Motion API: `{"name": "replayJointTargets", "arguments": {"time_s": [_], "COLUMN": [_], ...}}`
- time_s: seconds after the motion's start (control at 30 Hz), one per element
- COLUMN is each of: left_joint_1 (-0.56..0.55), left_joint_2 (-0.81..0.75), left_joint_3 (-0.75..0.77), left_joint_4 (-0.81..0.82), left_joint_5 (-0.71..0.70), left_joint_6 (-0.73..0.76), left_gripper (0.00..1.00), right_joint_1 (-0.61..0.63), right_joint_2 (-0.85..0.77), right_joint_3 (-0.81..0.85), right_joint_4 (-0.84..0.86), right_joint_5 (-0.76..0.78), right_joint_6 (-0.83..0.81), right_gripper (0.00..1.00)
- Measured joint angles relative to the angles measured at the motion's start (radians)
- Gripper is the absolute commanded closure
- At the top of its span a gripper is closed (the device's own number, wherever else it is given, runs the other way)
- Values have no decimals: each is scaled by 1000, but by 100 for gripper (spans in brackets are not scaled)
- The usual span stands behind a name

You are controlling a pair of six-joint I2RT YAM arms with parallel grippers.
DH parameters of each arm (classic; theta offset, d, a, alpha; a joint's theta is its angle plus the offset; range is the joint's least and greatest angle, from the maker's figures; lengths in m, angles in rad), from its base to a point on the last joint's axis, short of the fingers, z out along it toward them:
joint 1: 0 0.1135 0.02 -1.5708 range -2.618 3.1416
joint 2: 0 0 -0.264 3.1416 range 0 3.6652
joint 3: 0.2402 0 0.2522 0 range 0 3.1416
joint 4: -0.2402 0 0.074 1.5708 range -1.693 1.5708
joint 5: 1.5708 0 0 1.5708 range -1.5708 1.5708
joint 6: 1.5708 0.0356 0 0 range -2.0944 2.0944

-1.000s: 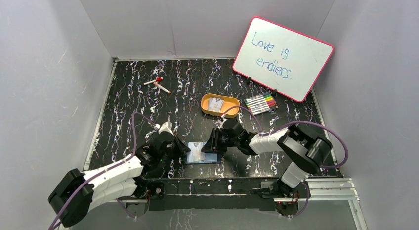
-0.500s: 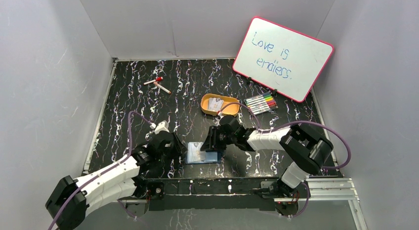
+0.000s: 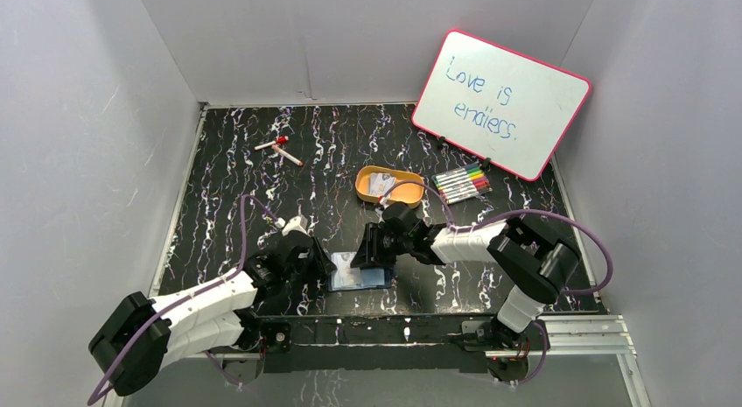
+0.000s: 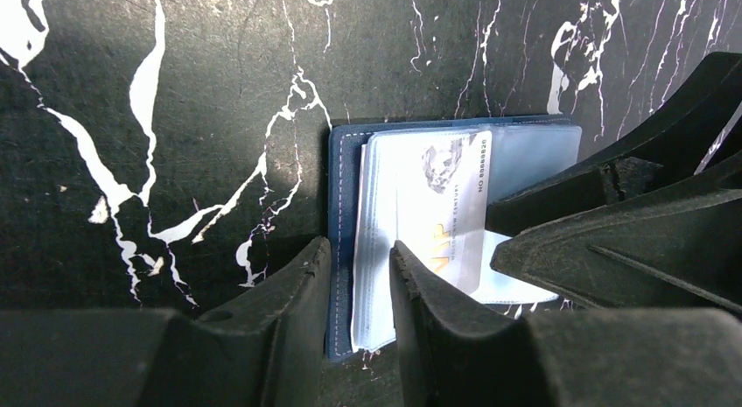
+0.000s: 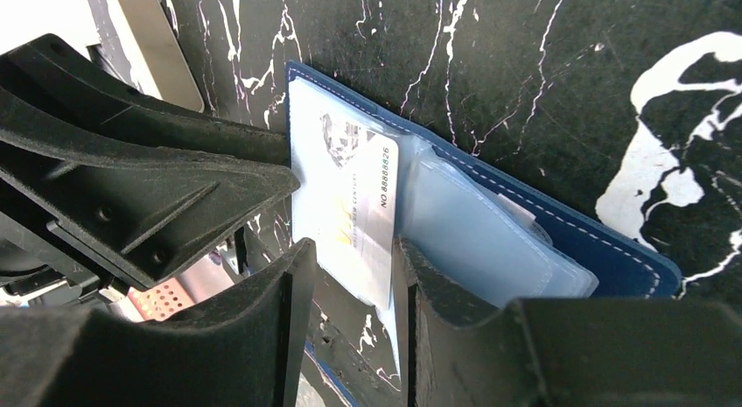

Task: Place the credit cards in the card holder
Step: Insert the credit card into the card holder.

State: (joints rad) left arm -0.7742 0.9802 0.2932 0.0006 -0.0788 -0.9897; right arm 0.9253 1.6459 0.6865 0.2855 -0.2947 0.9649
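One card (image 5: 350,197) lies flat on the clear sleeves (image 5: 472,223) of the open card holder (image 5: 630,265) on the desk (image 3: 262,188); whether it is tucked in I cannot tell. Its long axis runs straight out from the right jaws, with its near end between them. They stand apart, gripping nothing. The left jaws, also apart, straddle the holder's opposite edge. The right jaws seem better placed to push it.
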Motion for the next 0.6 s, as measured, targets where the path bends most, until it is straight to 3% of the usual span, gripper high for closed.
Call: {"name": "replayJointTargets", "arguments": {"time_s": [0.17,0.6], "left_joint_1": [1,3], "left_joint_2": [0,-15], "left_joint_3": [-14,-31], "left_joint_4": [22,43], "left_joint_5": [17,19], "left_joint_6": [6,2], "left_gripper": [81,83], "right_joint_1": [13,19], "right_joint_2": [16,29], "right_joint_3": [8,11], "right_joint_4": [0,6], "right_joint_5": [-4,-9], "right_joint_6": [2,16], "right_gripper": [58,58]}}
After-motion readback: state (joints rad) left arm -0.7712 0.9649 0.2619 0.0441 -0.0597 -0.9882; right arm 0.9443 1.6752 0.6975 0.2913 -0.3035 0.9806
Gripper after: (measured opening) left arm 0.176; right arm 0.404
